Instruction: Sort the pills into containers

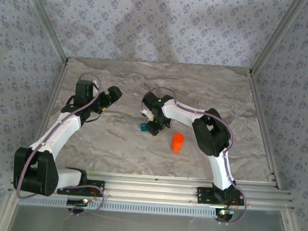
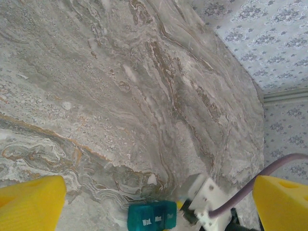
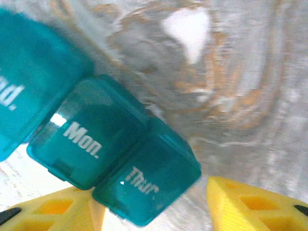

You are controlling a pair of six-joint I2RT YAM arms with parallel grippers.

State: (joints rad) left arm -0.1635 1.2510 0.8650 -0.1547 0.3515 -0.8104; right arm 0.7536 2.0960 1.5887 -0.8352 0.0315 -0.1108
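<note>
Sorting looks unstarted to me: the teal pill box (image 3: pixel 115 159) sits near the middle of the table (image 1: pixel 213 93), lids shut, one end between my parted right fingers (image 3: pixel 250 207), unclamped. My left fingers (image 2: pixel 29 204) gape wide, empty.

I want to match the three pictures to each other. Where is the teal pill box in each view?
Top view: the pill box lies a little left of the middle, left of the orange bottle.
Left wrist view: it is at the bottom edge, near the middle.
Right wrist view: it is seen close up, across the left and lower middle.
Shared landmark: the grey marbled table lies under it in all three views.
</note>
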